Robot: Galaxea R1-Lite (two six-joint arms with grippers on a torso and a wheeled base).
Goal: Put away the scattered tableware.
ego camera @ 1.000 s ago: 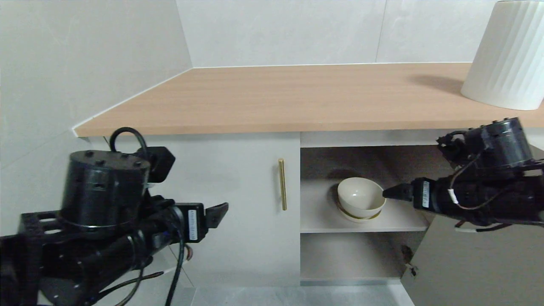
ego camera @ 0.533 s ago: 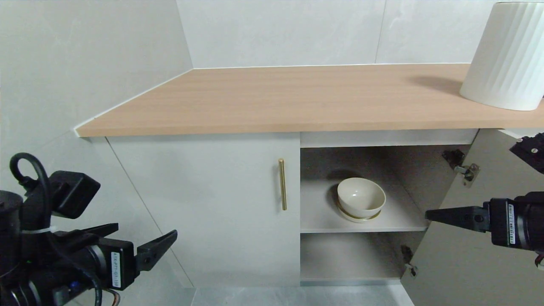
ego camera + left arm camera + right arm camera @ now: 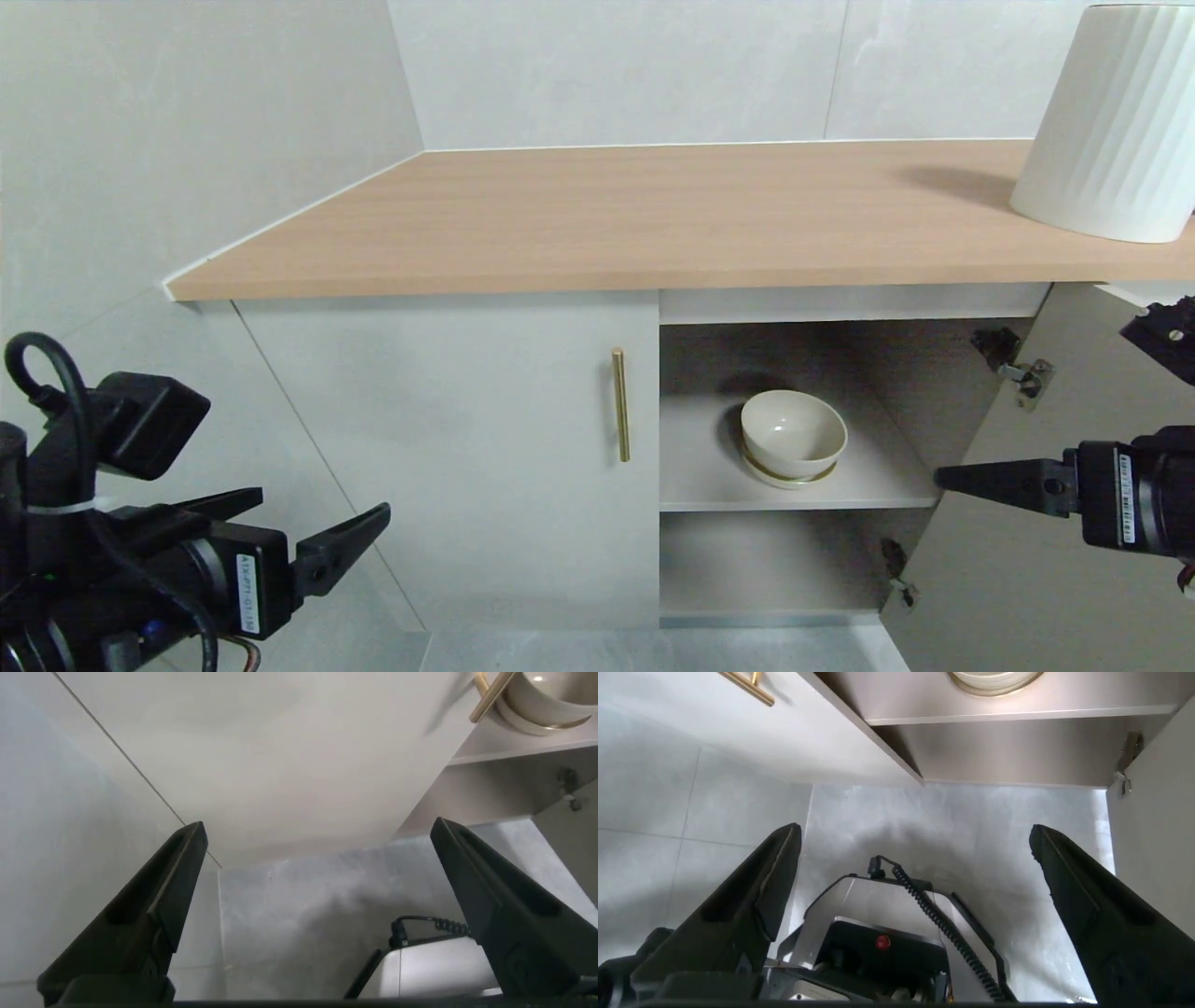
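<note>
Black left gripper (image 3: 320,504), jaws spread and empty, hovers low before the closed cabinet door (image 3: 448,448) | right gripper (image 3: 943,478), likewise spread and empty, level with the shelf (image 3: 695,481) front edge | cream bowl (image 3: 794,431) on plate (image 3: 786,480) mid-shelf, open room all around | wooden countertop (image 3: 653,215) above

The left gripper (image 3: 318,826) holds nothing, its two fingers (image 3: 159,905) spread wide. Beyond them stands a closed pale cabinet door (image 3: 308,747) with a brass handle (image 3: 491,693) at its right edge. Right of the handle, a cream bowl (image 3: 561,691) sits on a plate (image 3: 537,726) on an open shelf (image 3: 523,751). Grey floor (image 3: 308,915) lies below the door.
</note>
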